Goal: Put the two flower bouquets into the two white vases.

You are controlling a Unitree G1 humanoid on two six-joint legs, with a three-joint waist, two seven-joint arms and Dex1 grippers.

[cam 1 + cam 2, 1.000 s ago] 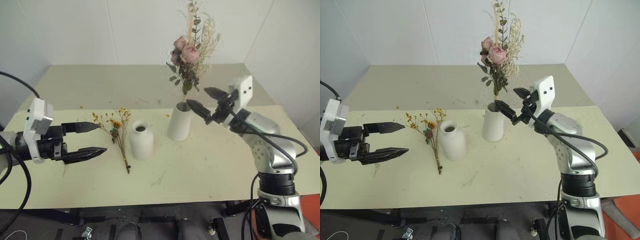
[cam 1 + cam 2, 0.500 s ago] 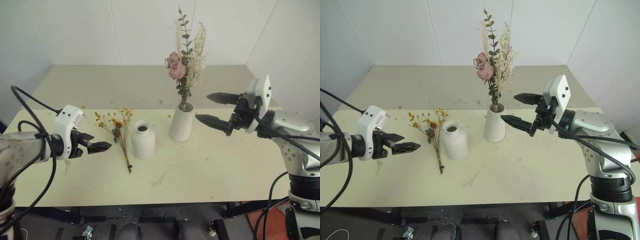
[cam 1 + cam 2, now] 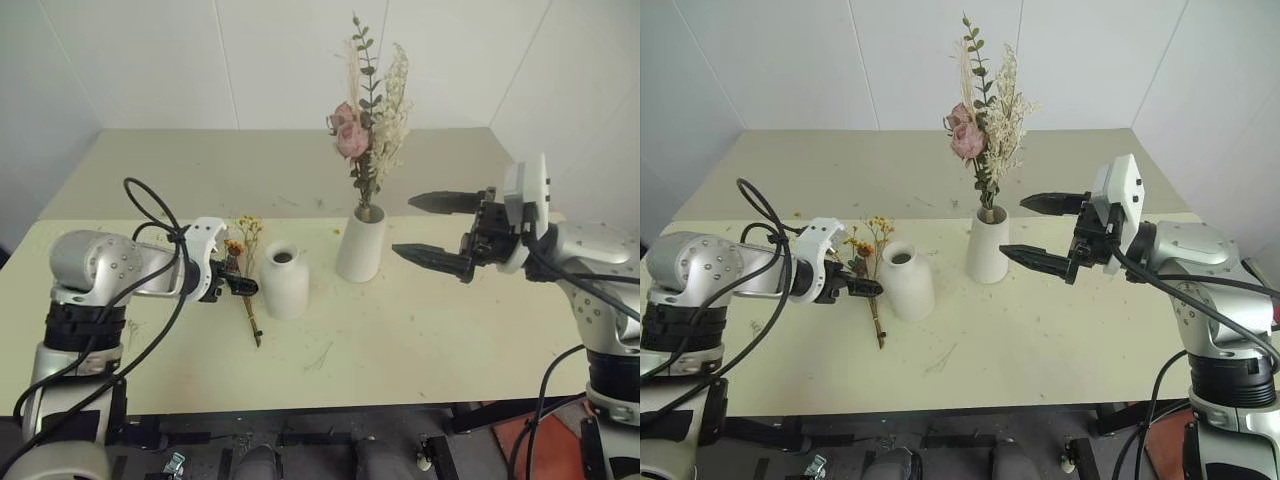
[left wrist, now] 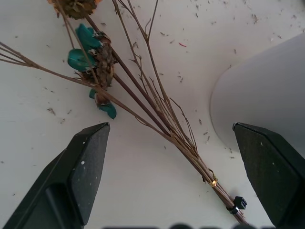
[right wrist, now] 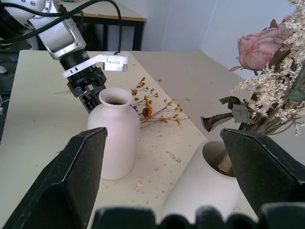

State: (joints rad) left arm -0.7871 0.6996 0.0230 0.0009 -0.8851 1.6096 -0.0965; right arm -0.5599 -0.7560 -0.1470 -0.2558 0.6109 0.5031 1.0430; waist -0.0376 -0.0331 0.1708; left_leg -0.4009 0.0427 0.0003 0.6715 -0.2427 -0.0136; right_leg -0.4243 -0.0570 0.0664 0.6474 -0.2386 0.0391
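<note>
With the roses (image 3: 352,135) already standing in the tall vase (image 3: 361,243), the left gripper (image 4: 171,167) has swung down, jaws wide and empty, over the yellow sprigs (image 3: 243,262) lying beside the short vase (image 3: 284,281), while the right gripper (image 3: 440,228) hangs open just beside the tall vase.

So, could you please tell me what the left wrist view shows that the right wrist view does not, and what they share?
Left wrist view: the brown stems' tied end, teal leaves among them, and the open left gripper straddling the stems above the table.

Right wrist view: the rose bouquet standing in the tall vase, the short vase's mouth, and the open right gripper.

Both: the yellow bouquet lying on the table beside the short vase.
</note>
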